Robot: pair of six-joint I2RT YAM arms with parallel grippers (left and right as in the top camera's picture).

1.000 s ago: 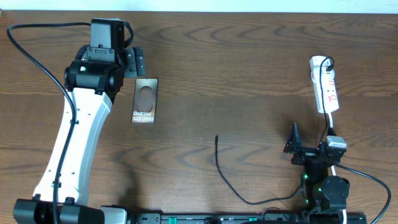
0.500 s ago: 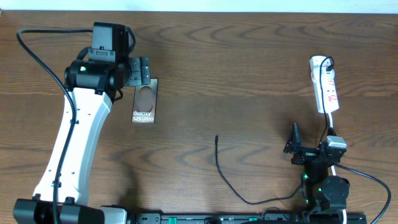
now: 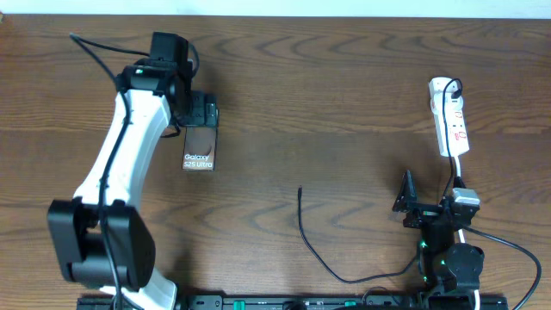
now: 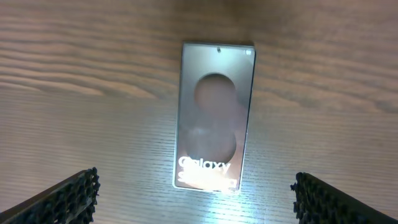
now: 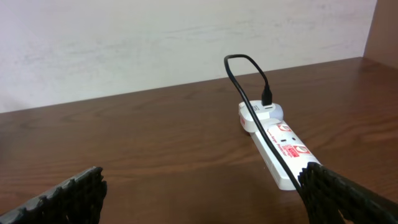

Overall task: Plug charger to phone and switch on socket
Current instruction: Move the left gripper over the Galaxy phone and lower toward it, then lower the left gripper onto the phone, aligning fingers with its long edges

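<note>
- The left arm [image 3: 120, 164] had swung right, so the left gripper [image 3: 204, 114] now hung over the far end of the phone [image 3: 200, 148]. Its jaws were spread wide (holding nothing), so a grab looked next.
- The right gripper [image 3: 406, 200] had not moved. It was spread wide too, near the socket [image 3: 450, 116].
- The charger [image 3: 303, 226] cable's loose end lay unmoved mid-table, not plugged in.
</note>
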